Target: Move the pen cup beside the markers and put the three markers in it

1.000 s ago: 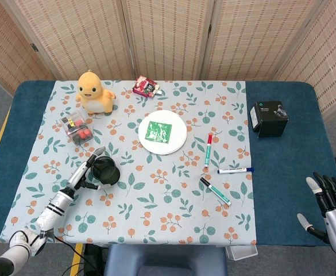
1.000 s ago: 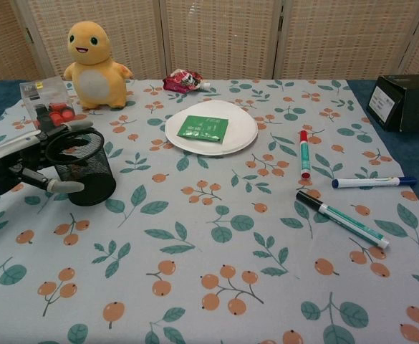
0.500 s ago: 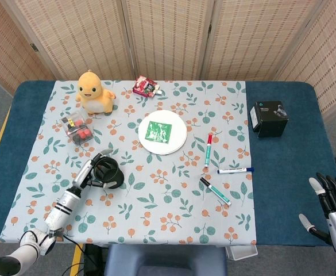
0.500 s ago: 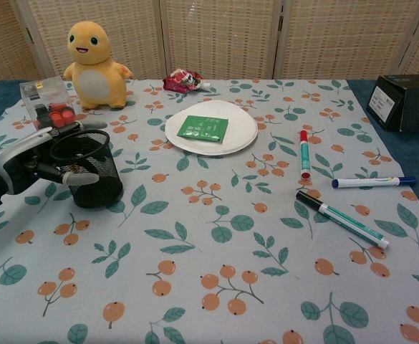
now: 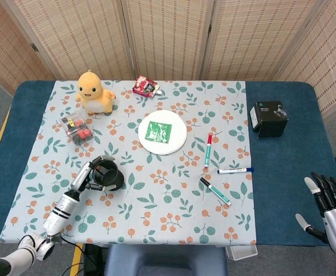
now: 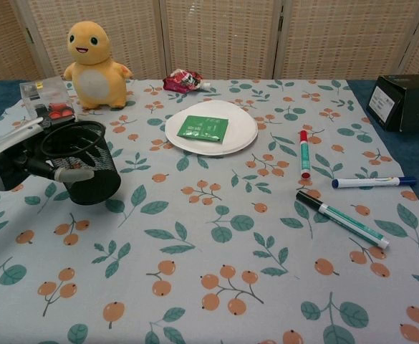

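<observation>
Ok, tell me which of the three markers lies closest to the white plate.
The red-capped marker, lying just right of the white plate. The blue-capped marker and the black-and-green marker lie farther off, toward the table's front.

The left robot hand (image 6: 23,154) wraps the near side of the pen cup (image 6: 82,172), so you can't see how the fingers sit behind the mesh. The right robot hand (image 5: 328,207) gets cut off at the head view's edge. Print on the black box (image 6: 404,100) is too small to read.
</observation>
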Robot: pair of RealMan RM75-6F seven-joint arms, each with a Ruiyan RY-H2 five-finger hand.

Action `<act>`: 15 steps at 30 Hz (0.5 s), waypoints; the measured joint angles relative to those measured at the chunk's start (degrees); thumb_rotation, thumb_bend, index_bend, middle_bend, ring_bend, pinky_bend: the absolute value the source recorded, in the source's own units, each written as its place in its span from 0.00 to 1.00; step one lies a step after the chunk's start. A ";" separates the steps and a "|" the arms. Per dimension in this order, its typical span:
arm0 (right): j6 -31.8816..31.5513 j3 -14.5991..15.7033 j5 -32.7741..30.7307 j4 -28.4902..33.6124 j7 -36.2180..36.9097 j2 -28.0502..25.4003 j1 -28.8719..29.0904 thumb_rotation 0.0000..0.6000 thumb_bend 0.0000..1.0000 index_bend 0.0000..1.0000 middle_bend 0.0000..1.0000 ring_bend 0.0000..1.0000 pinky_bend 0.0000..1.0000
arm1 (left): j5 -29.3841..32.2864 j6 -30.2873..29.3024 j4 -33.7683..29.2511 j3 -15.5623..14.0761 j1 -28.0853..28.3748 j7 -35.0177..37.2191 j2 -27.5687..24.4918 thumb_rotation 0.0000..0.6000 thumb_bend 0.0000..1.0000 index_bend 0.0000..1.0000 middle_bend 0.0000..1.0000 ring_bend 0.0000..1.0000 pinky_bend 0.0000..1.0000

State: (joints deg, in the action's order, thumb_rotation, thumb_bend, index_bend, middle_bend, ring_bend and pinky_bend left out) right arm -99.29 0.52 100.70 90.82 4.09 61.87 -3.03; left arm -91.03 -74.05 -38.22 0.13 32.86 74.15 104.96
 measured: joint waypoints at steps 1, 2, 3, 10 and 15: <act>0.08 0.01 0.01 0.02 0.17 -0.07 0.06 1.00 0.24 0.03 0.00 0.00 0.00 | 0.04 -0.27 -1.72 0.13 -0.07 -1.56 -0.44 1.00 0.03 0.30 0.57 0.45 0.57; 0.17 0.04 0.02 0.03 0.46 -0.18 0.14 1.00 0.24 0.03 0.00 0.00 0.00 | 0.09 -0.40 -3.06 0.25 -0.09 -2.86 -0.74 1.00 0.03 0.30 0.57 0.45 0.57; 0.27 0.06 0.05 0.01 0.71 -0.27 0.22 1.00 0.24 0.03 0.00 0.00 0.00 | 0.16 -0.48 -4.45 0.40 -0.09 -4.22 -1.02 1.00 0.02 0.30 0.57 0.45 0.57; 1.03 0.10 -0.02 -0.44 4.05 -1.35 0.96 1.00 0.24 0.03 0.00 0.00 0.00 | 1.29 0.54 -14.23 2.57 1.21 -16.01 -1.68 1.00 0.03 0.29 0.57 0.45 0.57; -1.38 -0.41 -0.61 -1.42 6.90 -1.82 0.38 1.00 0.24 0.03 0.00 0.00 0.00 | 2.32 4.18 -18.90 4.42 3.86 -22.28 -0.84 1.00 0.02 0.29 0.57 0.44 0.57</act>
State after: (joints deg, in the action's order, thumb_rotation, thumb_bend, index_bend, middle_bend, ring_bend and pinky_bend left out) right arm -100.67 0.11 100.10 89.40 10.98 60.05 -2.65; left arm -88.71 -69.87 -57.11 4.55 36.72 51.86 104.12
